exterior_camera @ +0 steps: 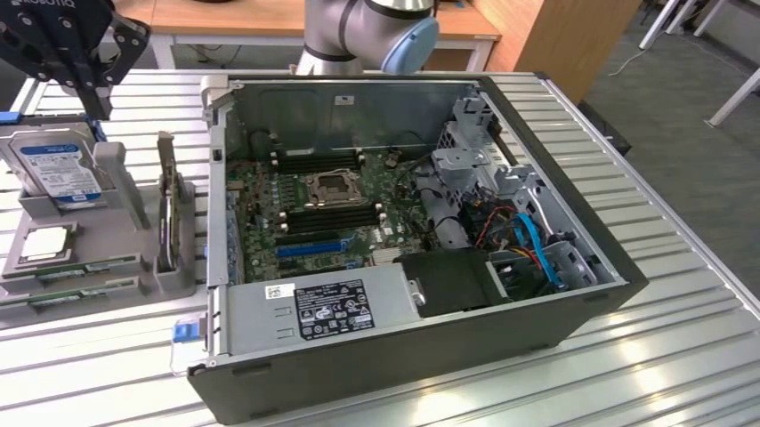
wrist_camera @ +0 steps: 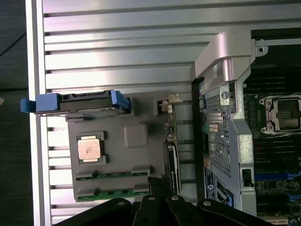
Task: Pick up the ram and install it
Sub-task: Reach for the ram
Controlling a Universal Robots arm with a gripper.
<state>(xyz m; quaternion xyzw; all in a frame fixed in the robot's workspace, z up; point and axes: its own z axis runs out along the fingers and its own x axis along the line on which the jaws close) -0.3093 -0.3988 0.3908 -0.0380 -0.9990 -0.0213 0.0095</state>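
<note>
Right now the tool [exterior_camera: 98, 102] [wrist_camera: 160, 184] hangs at the exterior view's left, up over the grey parts holder [exterior_camera: 119, 267] [wrist_camera: 136, 136], with its black fingers [wrist_camera: 154, 182] clenched together and nothing between them. The ram [exterior_camera: 74, 269] [wrist_camera: 113, 175], a thin green stick, stands on its long edge in a groove of that holder, and a second green stick [exterior_camera: 53, 301] [wrist_camera: 115, 193] stands in the next groove just beside it; the tool touches neither of them. On the same holder sit a square processor chip [exterior_camera: 48, 242] [wrist_camera: 91, 147], a hard drive [exterior_camera: 53, 169] [wrist_camera: 75, 103] in blue rails, and an expansion card [exterior_camera: 166, 213] [wrist_camera: 171, 155] standing upright on the side nearest the computer. The holder rests on a ribbed metal desk [exterior_camera: 665, 356] [wrist_camera: 117, 47]. Just beside it, toward the exterior view's right, the computer case [exterior_camera: 570, 302] [wrist_camera: 225, 117] lies on its side with the panel off, so the motherboard [exterior_camera: 267, 200] faces up, its processor socket [exterior_camera: 329, 187] [wrist_camera: 282, 113] in the middle with dark memory slots [exterior_camera: 315, 160] on both sides of it. A grey power supply [exterior_camera: 320, 311] fills the near corner of the case, and the arm's grey and blue joint [exterior_camera: 380, 36] rises behind it.
</note>
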